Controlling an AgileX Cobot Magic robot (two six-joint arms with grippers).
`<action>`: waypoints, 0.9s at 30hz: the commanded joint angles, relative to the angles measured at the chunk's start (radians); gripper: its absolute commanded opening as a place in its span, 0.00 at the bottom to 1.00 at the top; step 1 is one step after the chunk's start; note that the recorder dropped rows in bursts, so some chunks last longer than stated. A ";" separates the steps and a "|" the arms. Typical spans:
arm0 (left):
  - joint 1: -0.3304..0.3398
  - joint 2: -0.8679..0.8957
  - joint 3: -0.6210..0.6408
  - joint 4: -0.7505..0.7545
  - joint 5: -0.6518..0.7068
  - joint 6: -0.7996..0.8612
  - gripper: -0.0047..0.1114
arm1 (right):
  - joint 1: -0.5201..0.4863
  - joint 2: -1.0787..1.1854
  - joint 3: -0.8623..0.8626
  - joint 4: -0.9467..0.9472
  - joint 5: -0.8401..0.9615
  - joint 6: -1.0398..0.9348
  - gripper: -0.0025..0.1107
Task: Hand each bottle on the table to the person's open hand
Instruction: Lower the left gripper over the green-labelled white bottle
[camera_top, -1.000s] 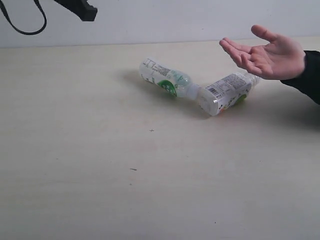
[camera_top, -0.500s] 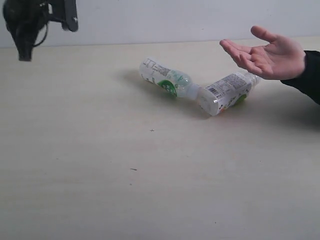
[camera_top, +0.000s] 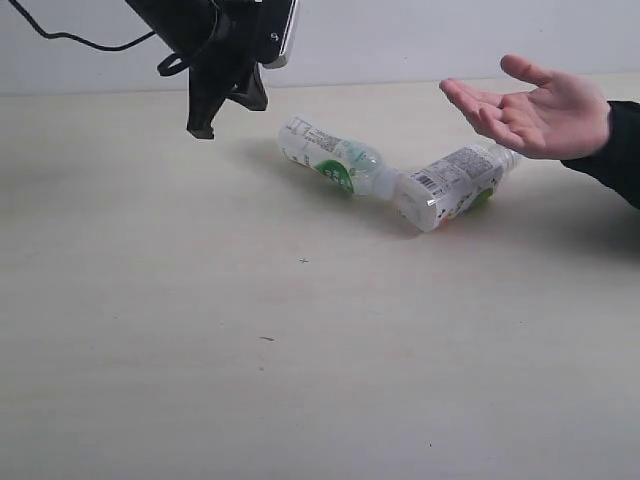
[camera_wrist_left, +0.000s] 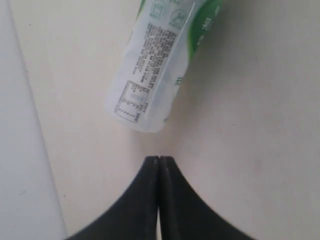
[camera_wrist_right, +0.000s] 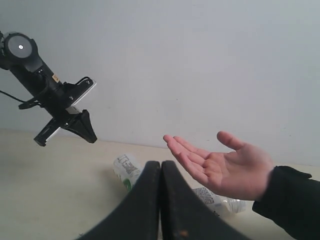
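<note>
Two clear bottles with white-and-green labels lie on their sides on the pale table (camera_top: 150, 330): one (camera_top: 330, 155) at centre back, the other (camera_top: 455, 185) to its right, under the person's open hand (camera_top: 535, 110). My left gripper (camera_top: 202, 128) hangs shut and empty above the table, just left of the first bottle (camera_wrist_left: 157, 75), its tips pointing at the bottle's base. My right gripper (camera_wrist_right: 160, 163) is shut and empty; it looks over the bottles (camera_wrist_right: 126, 170) toward the open hand (camera_wrist_right: 220, 165). It is out of the exterior view.
A white wall (camera_top: 420, 35) runs behind the table's far edge. The person's dark sleeve (camera_top: 618, 150) enters from the right. A black cable (camera_top: 70, 38) trails from the left arm at top left. Bare tabletop fills the front of the exterior view.
The left arm has swung in from the top left corner to the right and down, ending beside the first bottle, and its jaws have shut. Bottles and hand have not moved.
</note>
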 joint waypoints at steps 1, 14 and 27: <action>-0.013 0.047 -0.028 -0.030 -0.069 0.034 0.04 | 0.003 -0.004 0.004 0.002 -0.005 0.001 0.02; -0.075 0.129 -0.028 -0.006 -0.221 0.054 0.61 | 0.003 -0.004 0.004 0.002 -0.005 0.001 0.02; -0.082 0.158 -0.016 0.014 -0.277 0.182 0.61 | 0.003 -0.004 0.004 0.002 -0.005 0.002 0.02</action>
